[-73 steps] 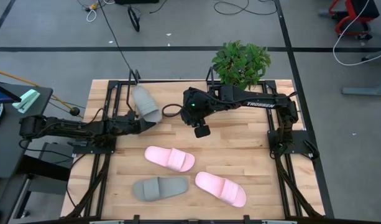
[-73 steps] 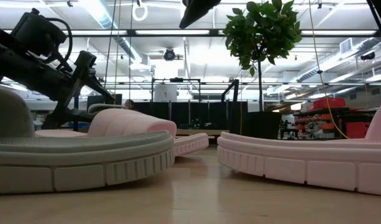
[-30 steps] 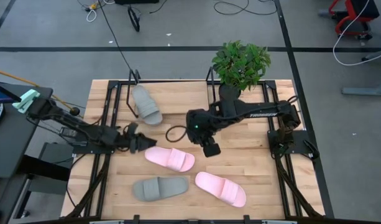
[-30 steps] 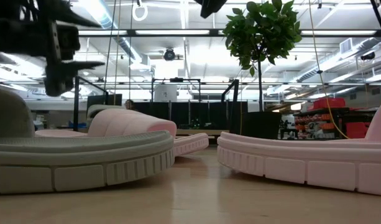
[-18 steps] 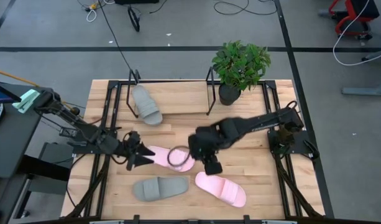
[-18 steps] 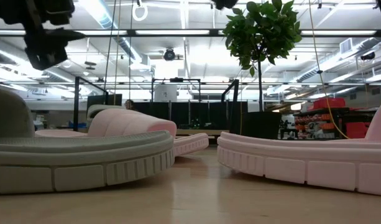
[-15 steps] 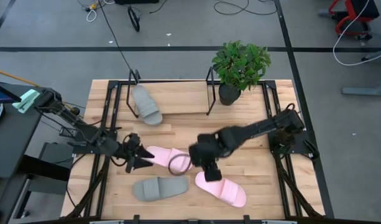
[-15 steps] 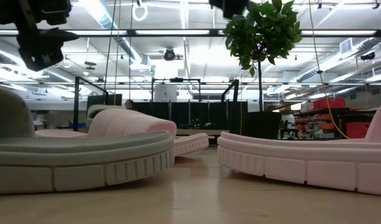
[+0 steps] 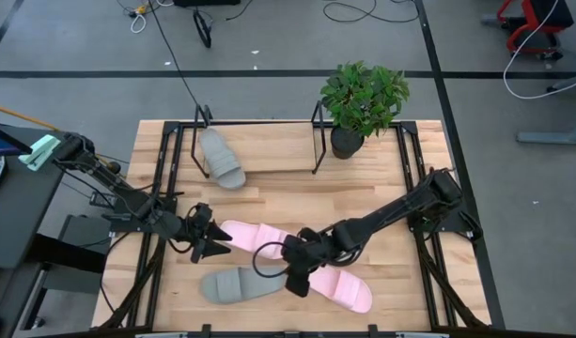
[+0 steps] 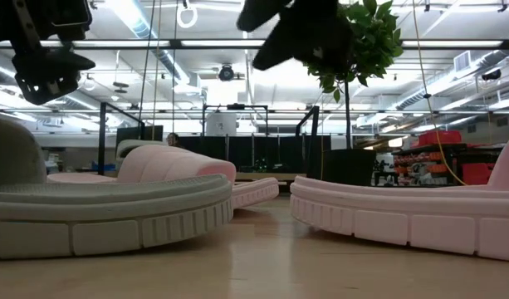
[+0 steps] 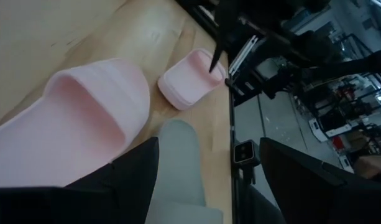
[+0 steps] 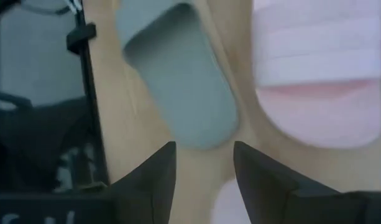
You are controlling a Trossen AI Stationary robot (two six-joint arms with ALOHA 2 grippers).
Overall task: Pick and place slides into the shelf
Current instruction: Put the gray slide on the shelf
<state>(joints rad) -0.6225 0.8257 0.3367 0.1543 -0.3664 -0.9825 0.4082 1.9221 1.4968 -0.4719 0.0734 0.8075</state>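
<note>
The wooden table (image 9: 381,225) fills the centre of the high view, with the shelf (image 9: 269,141) along its upper edge: black end frames and a light board between them. A black-potted green plant (image 9: 365,99) stands at the upper right, just beside the shelf's right frame. On the shelf's left part lies one grey slide (image 9: 221,158), tilted. The other three slides lie on the table in the lower middle of the frame: a pink slide (image 9: 259,238) just below centre, a second pink slide (image 9: 339,287) to its lower right, and a second grey slide (image 9: 236,285) to its lower left. The right arm reaches in from the right edge down to the lower centre, its right gripper (image 9: 297,280) above the gap between the lower grey slide and the lower pink one; in its wrist view the fingers (image 12: 154,177) are parted, with nothing between them. The left arm comes in from the left, and the left gripper (image 9: 217,242) sits at the heel end of the upper pink slide, its fingers (image 11: 122,177) spread wide and holding nothing.
</note>
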